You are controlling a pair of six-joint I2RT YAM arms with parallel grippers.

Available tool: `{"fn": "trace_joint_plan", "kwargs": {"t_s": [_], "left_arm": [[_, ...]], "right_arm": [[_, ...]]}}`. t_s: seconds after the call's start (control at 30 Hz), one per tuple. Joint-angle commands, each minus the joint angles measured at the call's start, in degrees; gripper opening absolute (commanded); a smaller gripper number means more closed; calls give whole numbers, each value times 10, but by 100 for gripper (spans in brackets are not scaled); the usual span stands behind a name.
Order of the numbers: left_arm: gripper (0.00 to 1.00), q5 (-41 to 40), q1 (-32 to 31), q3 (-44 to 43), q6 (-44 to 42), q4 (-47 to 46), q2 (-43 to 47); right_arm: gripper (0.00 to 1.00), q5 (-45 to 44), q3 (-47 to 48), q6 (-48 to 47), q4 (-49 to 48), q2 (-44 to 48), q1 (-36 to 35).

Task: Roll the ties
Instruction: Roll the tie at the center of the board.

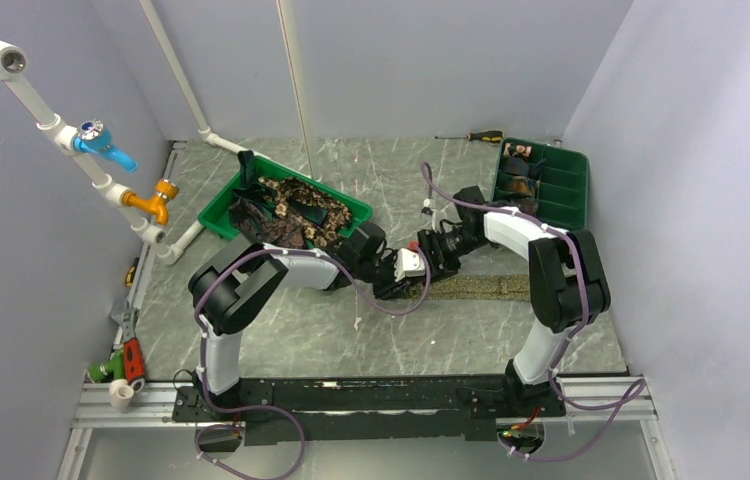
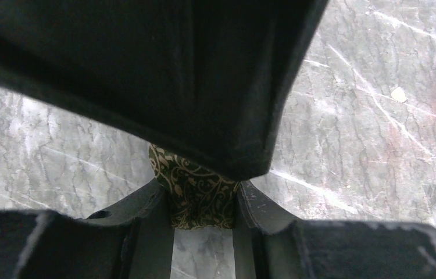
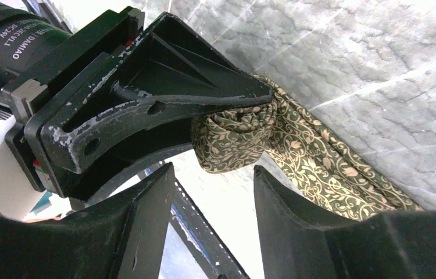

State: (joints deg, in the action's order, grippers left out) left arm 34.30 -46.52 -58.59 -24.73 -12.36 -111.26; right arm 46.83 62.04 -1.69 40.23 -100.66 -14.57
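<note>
Left gripper clamps the rolled end of an olive vine-patterned tie between its fingers. Right gripper has its fingers spread apart, gripping nothing, with the coil just beyond their tips.

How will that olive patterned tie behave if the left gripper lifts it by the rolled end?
Probably floppy: the unrolled tail lies limp and flat on the table, so it would dangle. The coil looks soft and loosely wound, so it may unroll if the left gripper eases.
</note>
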Motion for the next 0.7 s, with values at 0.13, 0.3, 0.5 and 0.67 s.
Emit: {"fn": "trace_joint_plan", "kwargs": {"t_s": [0.13, 0.3, 0.5, 0.67], "left_arm": [[33, -42, -4, -10, -5, 106, -20], [59, -37, -2, 3, -21, 83, -10], [98, -13, 11, 20, -16, -30, 17], [99, 12, 11, 74, -12, -163, 79]], "right_arm": [[16, 20, -2, 47, -46, -56, -5], [0, -3, -13, 28, -24, -72, 23], [0, -26, -26, -1, -3, -109, 52], [0, -70, -5, -13, 11, -134, 62]]}}
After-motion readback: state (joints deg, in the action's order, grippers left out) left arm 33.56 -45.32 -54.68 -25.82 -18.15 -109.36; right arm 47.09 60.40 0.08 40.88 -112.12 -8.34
